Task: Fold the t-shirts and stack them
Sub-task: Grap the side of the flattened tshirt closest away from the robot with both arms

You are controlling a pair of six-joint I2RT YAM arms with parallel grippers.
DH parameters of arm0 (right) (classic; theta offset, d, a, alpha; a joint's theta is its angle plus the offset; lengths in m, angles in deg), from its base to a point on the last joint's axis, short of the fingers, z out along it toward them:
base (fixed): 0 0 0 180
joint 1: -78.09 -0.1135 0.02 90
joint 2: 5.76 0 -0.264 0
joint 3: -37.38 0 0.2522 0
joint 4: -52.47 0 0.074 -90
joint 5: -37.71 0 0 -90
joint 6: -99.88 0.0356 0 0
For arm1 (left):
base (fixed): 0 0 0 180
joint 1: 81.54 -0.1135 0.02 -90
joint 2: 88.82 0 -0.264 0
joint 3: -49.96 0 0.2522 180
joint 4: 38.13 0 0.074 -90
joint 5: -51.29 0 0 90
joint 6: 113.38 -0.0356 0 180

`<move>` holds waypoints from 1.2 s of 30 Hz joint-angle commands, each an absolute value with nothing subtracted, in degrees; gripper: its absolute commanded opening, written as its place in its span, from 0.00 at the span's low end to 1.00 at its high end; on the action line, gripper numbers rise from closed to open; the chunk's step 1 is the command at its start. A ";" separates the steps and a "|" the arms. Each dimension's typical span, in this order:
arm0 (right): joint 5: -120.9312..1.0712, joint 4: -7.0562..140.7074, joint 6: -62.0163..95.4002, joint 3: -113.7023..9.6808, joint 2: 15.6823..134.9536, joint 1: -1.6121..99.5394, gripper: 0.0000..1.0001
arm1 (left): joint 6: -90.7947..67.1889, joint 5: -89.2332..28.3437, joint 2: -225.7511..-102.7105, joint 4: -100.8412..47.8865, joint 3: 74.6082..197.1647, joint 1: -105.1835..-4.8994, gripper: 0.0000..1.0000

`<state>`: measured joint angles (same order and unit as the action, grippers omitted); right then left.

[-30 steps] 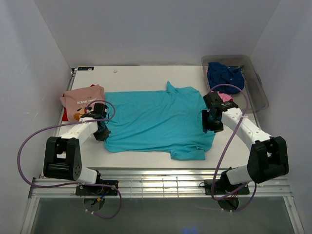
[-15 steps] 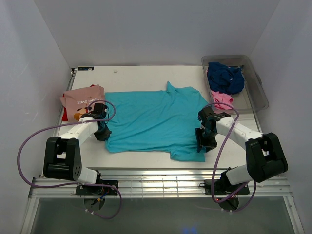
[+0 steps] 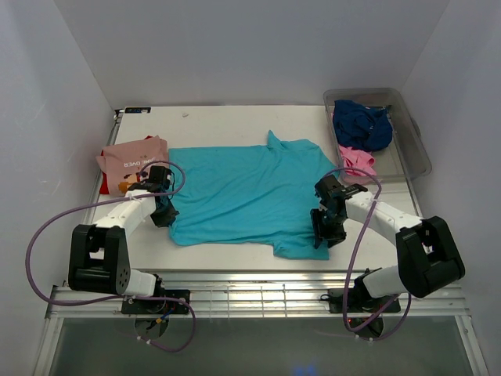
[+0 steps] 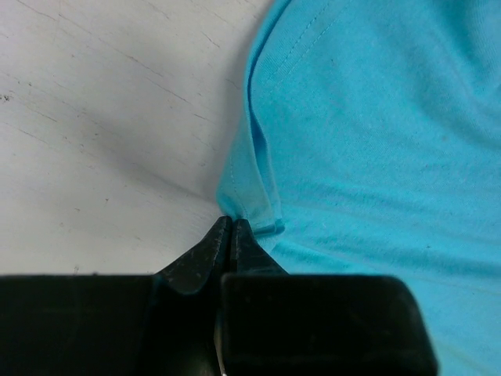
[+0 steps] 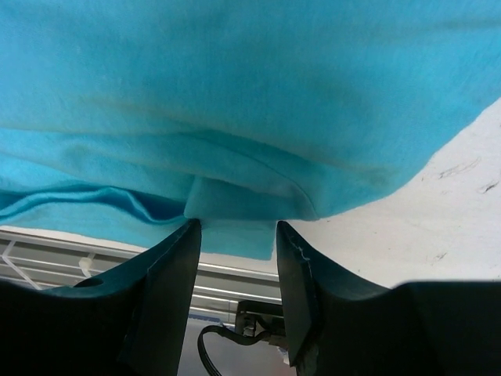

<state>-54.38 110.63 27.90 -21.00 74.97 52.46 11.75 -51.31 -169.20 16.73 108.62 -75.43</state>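
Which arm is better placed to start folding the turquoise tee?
Left. The left pincer looks shut on the tee at its edge, ready to lift. The right pincer is open, straddling a fold at the near corner and gripping nothing.

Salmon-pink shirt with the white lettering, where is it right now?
In the top view the salmon-pink shirt lies folded near the left edge of the table, just left of the spread turquoise t-shirt and just beyond the left gripper.
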 commanded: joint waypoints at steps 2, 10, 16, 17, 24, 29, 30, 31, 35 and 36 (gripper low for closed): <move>-54.05 112.29 30.18 -17.78 71.76 51.81 0.50 | 11.42 -51.10 -166.96 17.29 109.51 -75.74 0.06; -54.13 111.15 30.97 -17.07 72.99 51.46 0.48 | 11.16 -51.18 -166.26 17.73 110.12 -75.74 0.06; -53.26 109.56 30.62 -17.42 73.78 51.46 0.40 | 11.33 -50.93 -165.47 18.25 110.39 -75.74 0.06; -52.73 109.39 30.45 -17.60 74.13 51.46 0.40 | 11.42 -50.84 -165.47 18.17 110.39 -75.74 0.06; -49.74 109.03 29.48 -18.65 76.24 51.46 0.41 | 11.34 -50.04 -165.55 18.17 110.39 -75.74 0.05; -48.69 109.21 29.65 -20.23 76.77 51.37 0.31 | 11.25 -50.04 -165.64 18.17 110.56 -75.74 0.00; -48.42 109.56 29.74 -20.58 76.59 51.28 0.19 | 11.25 -49.78 -165.64 18.25 110.65 -75.74 0.00; -47.81 109.91 29.91 -20.93 76.24 51.11 0.14 | 11.16 -49.69 -165.55 18.34 110.74 -75.74 0.00; -46.49 113.59 30.44 -23.48 73.26 50.06 0.08 | 11.16 -49.60 -165.20 18.78 111.18 -75.74 0.00; -46.40 115.26 30.62 -24.01 72.55 49.88 0.08 | 11.16 -49.60 -165.11 18.95 111.27 -75.74 0.00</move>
